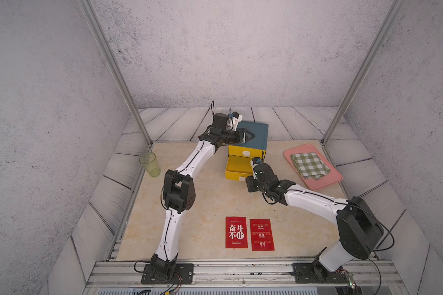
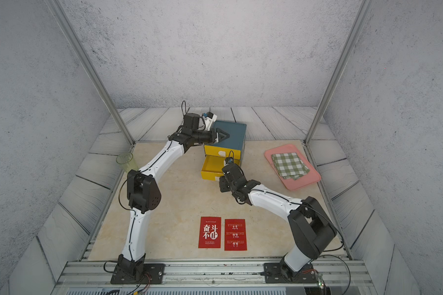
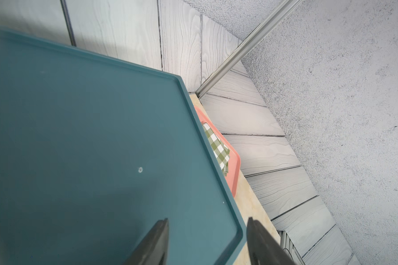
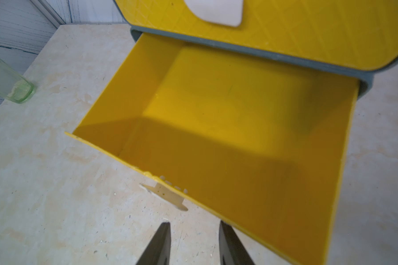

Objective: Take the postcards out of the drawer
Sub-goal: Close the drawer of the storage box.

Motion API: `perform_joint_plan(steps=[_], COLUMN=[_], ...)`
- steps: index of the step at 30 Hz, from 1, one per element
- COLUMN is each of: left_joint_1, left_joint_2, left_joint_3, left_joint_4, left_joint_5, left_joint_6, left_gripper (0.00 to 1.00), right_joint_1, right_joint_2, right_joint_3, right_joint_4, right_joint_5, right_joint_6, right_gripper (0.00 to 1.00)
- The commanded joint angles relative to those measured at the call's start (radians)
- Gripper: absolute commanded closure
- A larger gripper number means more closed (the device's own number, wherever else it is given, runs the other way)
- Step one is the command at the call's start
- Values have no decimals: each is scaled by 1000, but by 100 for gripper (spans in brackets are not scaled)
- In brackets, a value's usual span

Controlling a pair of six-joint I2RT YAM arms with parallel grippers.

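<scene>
Two red postcards (image 1: 236,232) lie flat side by side on the table (image 1: 202,199) near its front edge, well apart from the pulled-out yellow drawer (image 4: 216,146). The right gripper (image 4: 193,226) hovers just before that drawer's front, jaws parted and gripping nothing. The left gripper (image 3: 207,220) hangs over the blue cabinet (image 3: 78,137) top, jaws parted too.

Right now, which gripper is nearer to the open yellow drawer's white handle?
Right. The right gripper sits just in front of the handle; the left gripper is over the blue cabinet top, behind the drawer.
</scene>
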Motion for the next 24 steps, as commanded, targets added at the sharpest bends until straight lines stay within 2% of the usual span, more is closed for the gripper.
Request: perform_joint_plan(steps=[1,6,19,24], left_joint_1=[5,5,6,6], left_joint_2=[8,11,28,25], left_joint_3=[-11,-12,-12,-30], left_joint_4=[-28,-25,-24,-25], left_joint_5=[16,17,34,45], left_joint_6=[16,12,-1,7], left_gripper=[41,41,40,40], right_joint_1=[-25,-45,-51,-51], right_joint_2=[51,97,211,261], right_joint_3=[24,30,-39,-54], right_joint_4=[65,126,474,593], right_joint_5=[37,45,166,207], right_joint_6=[-27,-27,-98,-123], right_gripper=[63,64,68,73])
